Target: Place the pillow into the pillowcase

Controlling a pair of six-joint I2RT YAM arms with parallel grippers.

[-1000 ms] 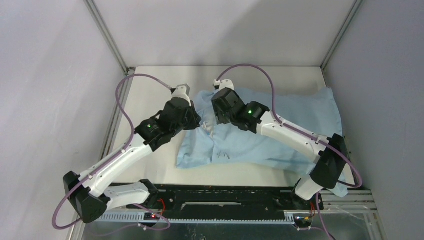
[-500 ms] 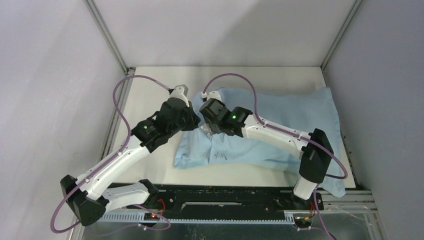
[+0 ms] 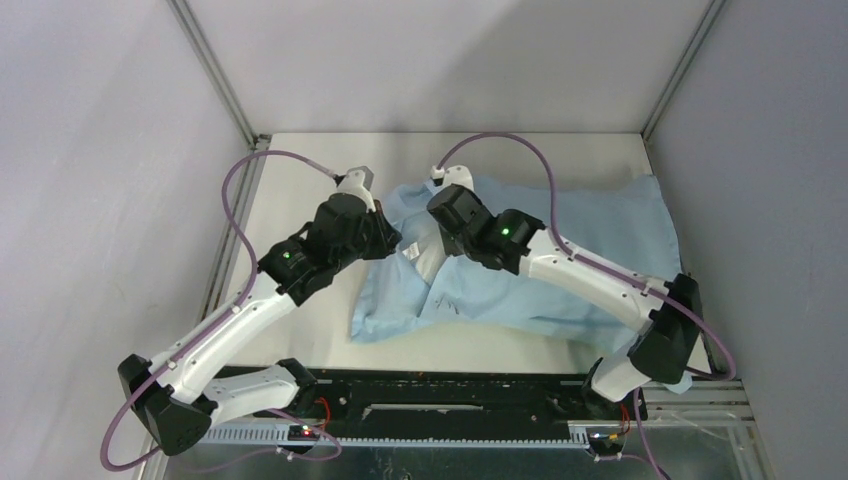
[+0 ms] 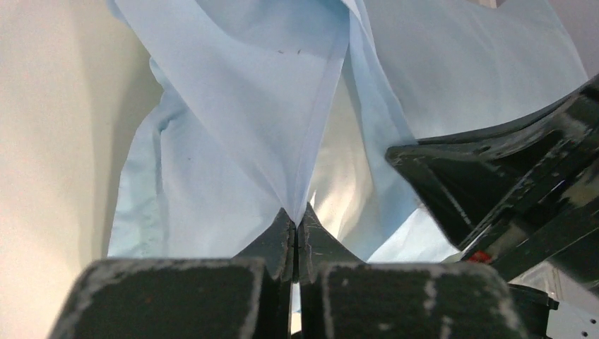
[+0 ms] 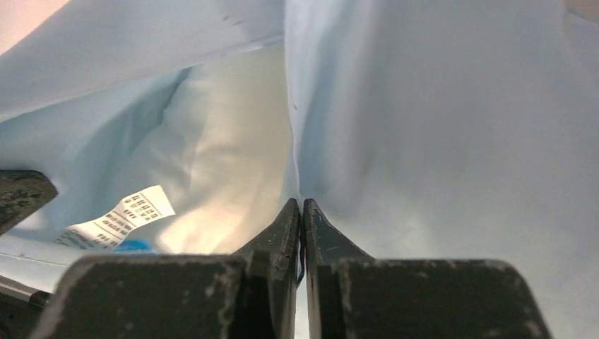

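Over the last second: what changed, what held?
The right gripper swung leftward and a little nearer, then back, and took hold of the pillowcase near its open end. Its jaws are now shut on the blue fabric. The left gripper stayed clamped on the pillowcase edge and barely shifted. The rest of the pillowcase lies as before.

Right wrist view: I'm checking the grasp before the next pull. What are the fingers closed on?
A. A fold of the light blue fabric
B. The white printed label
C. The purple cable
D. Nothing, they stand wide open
A: the right gripper has its fingers pressed together, and a fold of the light blue pillowcase rises from between the tips. The label lies apart to the left.
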